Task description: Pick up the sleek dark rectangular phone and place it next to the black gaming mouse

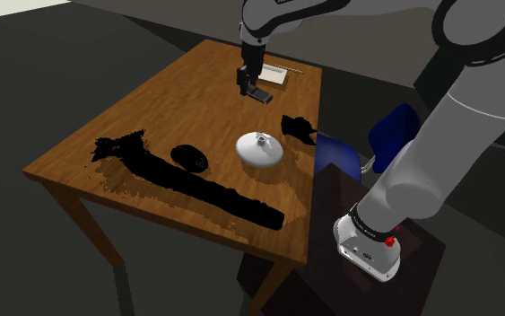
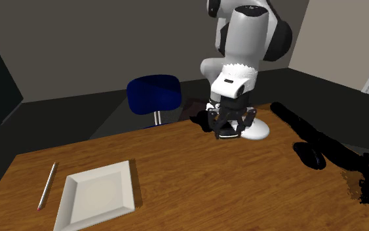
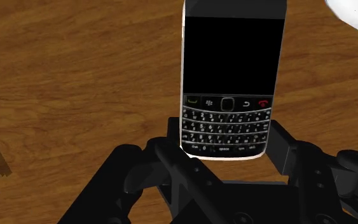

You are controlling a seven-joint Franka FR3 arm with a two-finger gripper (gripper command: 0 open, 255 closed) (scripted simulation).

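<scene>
— Where does the shoulder view sit?
— High, beside and a little behind the stand; it looks down the length of the tabletop toward the far end, where the tool is.
— And the second exterior view?
— At that far end, low and close, facing the arm; the plate lies nearest it; both views share plate, tool and blue chair.
— The wrist view?
— It looks down along the tool, very near the phone and the tabletop.

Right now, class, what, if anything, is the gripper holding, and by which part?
The gripper holds the phone by its keypad end, fingers on both side edges.
</scene>
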